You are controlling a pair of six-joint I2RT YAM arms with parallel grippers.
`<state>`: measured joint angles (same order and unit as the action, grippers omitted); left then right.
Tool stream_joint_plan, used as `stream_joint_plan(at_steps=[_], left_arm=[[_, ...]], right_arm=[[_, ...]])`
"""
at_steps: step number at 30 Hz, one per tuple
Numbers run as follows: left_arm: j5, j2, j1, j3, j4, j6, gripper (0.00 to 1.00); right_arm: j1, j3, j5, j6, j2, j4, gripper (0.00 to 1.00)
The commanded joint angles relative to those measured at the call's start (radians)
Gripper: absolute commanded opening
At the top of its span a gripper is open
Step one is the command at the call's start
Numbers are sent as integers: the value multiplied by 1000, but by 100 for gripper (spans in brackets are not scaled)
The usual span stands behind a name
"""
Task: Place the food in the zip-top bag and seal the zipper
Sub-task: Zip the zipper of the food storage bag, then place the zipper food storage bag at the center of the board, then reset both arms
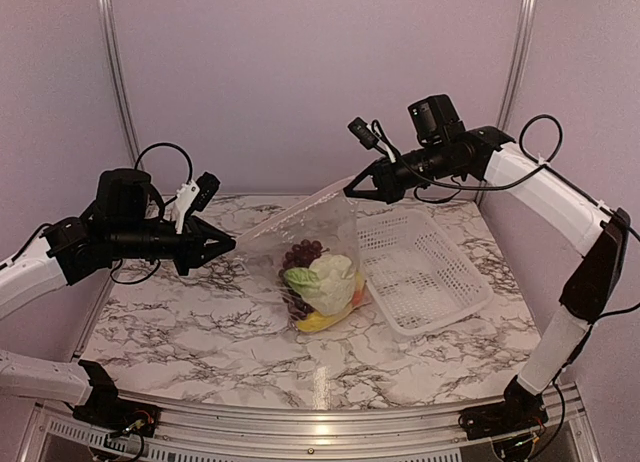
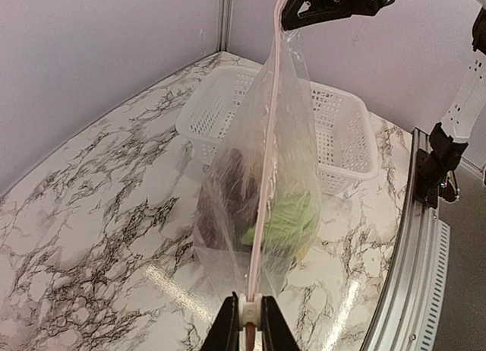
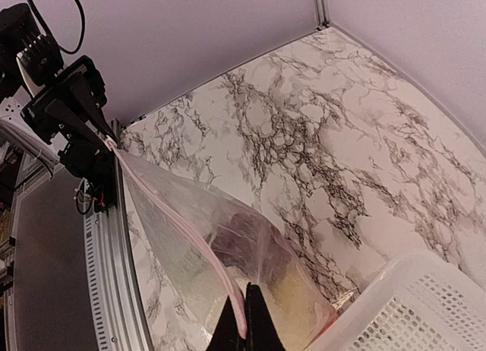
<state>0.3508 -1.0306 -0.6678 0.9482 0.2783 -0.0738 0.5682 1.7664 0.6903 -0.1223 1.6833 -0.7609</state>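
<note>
One zip-top bag (image 1: 335, 227) holds the food (image 1: 322, 280). The left jaws and right jaws each pinch one zipper (image 2: 267, 161) end. One basket (image 1: 435, 267) stands beside it.

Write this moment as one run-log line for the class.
left jaws: shut on zipper end | right jaws: shut on other end | food: inside zip-top bag | seal: unclear

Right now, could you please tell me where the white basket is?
In the top view, the white basket sits on the right side of the table, just right of the zip-top bag.
</note>
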Motion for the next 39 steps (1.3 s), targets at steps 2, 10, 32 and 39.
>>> stream_joint_plan(at_steps=[2,10,32,39], left_arm=[[-36,27,11,-19,79,-15,9],[-48,16,13,-15,62,-12,10],[-314,-69,14,148,-36,120,84],[-442,-129,16,274,-42,176,99]], right_arm=[[-36,51,-31,19,3,53,0],[-36,42,-17,24,8,54,0],[-37,141,2,116,58,106,40],[-37,202,-135,178,0,128,71]])
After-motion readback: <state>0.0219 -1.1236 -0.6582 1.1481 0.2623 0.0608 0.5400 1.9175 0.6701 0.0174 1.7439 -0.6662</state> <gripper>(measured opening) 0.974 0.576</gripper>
